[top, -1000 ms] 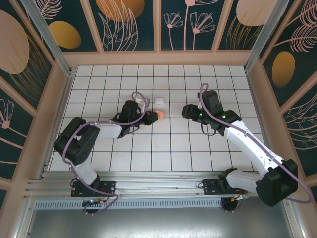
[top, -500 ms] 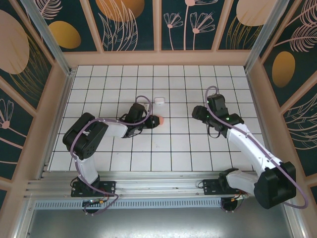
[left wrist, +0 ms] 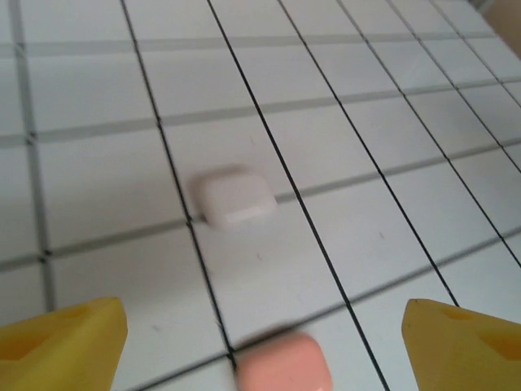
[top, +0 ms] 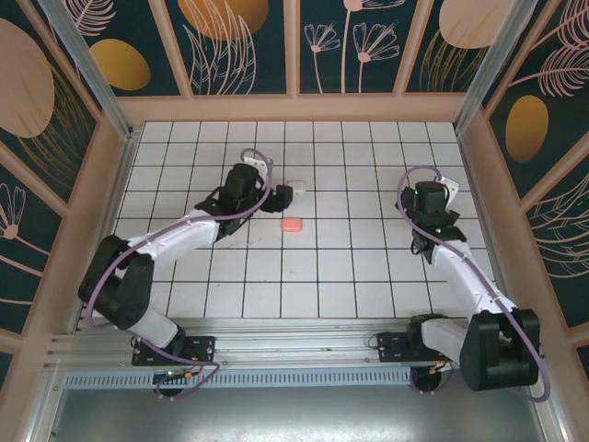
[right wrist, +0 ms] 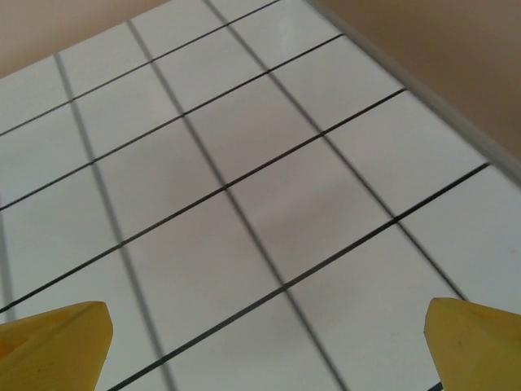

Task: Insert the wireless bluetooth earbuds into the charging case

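Note:
The earbuds are hidden from me. A salmon-pink charging case (top: 292, 224) lies shut on the white grid table, and it shows blurred at the bottom of the left wrist view (left wrist: 285, 366). A white case (top: 296, 189) (left wrist: 236, 197) lies shut one tile farther back. My left gripper (top: 276, 197) (left wrist: 264, 346) hovers just left of the two cases, jaws wide apart and holding nothing. My right gripper (top: 426, 195) (right wrist: 264, 346) is far off at the right side, open over bare tiles.
The beige side wall (right wrist: 440, 57) stands close beyond the right gripper, at the table's right edge (top: 463, 175). White tiles (top: 359, 239) stretch between the two arms. The framed back wall (top: 294, 109) closes the far side.
My left gripper has opened, let go of the pink case and drawn back up and left. The right arm has swung away to the right while its jaws widened.

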Available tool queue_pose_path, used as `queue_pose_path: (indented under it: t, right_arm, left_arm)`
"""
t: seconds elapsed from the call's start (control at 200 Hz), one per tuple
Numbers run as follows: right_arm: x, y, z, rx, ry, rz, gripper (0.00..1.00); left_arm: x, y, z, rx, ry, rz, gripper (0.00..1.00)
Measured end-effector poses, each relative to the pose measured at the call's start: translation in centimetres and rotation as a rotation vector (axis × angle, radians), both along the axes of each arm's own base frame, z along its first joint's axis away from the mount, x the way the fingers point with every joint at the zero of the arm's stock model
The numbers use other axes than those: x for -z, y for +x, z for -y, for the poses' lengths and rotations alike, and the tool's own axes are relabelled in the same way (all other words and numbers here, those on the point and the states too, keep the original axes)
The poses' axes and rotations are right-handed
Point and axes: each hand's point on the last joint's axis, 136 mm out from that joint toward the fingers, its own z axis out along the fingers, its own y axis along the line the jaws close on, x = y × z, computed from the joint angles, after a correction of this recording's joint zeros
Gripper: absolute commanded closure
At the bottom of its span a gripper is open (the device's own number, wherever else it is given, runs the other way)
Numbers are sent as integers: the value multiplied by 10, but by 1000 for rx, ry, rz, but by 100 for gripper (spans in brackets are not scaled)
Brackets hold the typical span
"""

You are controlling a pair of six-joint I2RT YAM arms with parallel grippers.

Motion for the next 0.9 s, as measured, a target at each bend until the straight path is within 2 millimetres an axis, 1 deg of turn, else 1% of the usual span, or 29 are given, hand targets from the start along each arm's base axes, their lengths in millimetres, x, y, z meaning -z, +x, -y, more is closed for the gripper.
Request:
queue_pose_path:
  t: [0.055, 0.09, 0.145, 0.185, 0.22, 0.26, 0.31, 0.37, 0.49, 0.601, 0.666, 0.746, 0.896]
  right_arm:
    - [8, -3, 7, -1, -42, 18, 1]
    - [15, -5, 11, -10, -64, 27, 1]
    - [24, -7, 13, -30, -92, 41, 1]
    - [29, -8, 14, -48, -101, 53, 1]
    - [32, -6, 14, -65, -106, 66, 1]
    - [34, -3, 13, -82, -109, 79, 1]
    - [35, 3, 10, -108, -112, 102, 1]
    - [35, 9, 6, -135, -117, 135, 1]
    - [34, 12, 0, -176, -128, 220, 1]
    - [35, 13, -3, -202, -138, 276, 1]
    - [36, 13, -4, -210, -136, 306, 1]
    - [40, 13, -3, -211, -136, 329, 1]
    - [48, 21, -6, -230, -128, 342, 1]
  left_arm:
    - [-17, 7, -18, -39, 25, 55, 5]
    - [-27, 11, -31, -70, 45, 89, 2]
    - [-42, 19, -57, -135, 87, 158, 1]
    - [-49, 22, -75, -183, 114, 207, 2]
    - [-51, 23, -91, -224, 140, 242, 1]
    - [-50, 22, -108, -268, 168, 275, 2]
    - [-42, 21, -129, -324, 202, 297, 2]
    - [-28, 20, -152, -381, 239, 303, 1]
    - [0, 19, -188, -467, 277, 302, 1]
    - [28, 13, -214, -520, 296, 278, 1]
    - [35, 9, -225, -546, 297, 278, 1]
    - [31, 10, -233, -564, 278, 301, 1]
    - [16, 16, -242, -584, 222, 354, 1]
